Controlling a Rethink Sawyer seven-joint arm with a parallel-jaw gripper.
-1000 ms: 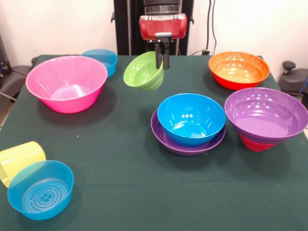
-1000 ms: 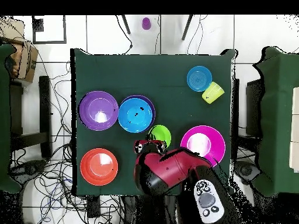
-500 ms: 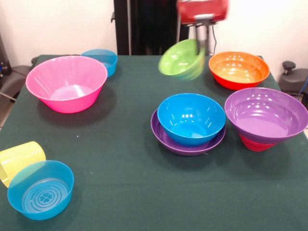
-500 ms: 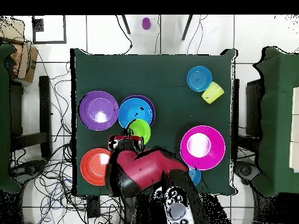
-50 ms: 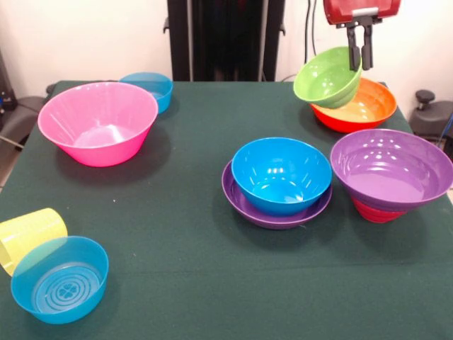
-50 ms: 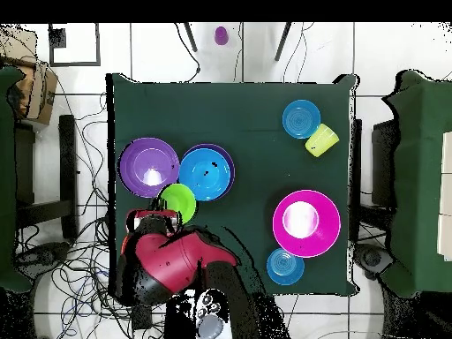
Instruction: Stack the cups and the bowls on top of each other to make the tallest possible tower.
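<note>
This is a robotics lab. A worktop (image 6: 256, 106) draped in dark green cloth stands on a white tiled floor (image 6: 159, 53) where loose black cables (image 6: 79, 256) sprawl, thickest beside the robot's base. A red and black robot arm (image 6: 172, 260) reaches over the worktop from a black pedestal (image 5: 226, 39) set against a plain white wall (image 5: 85, 35). More green-covered tables (image 6: 424, 177) flank the worktop on both sides, and a cardboard box (image 6: 37, 88) sits at one edge. Bright plastic bowls (image 5: 98, 122) are spread out like test props.
</note>
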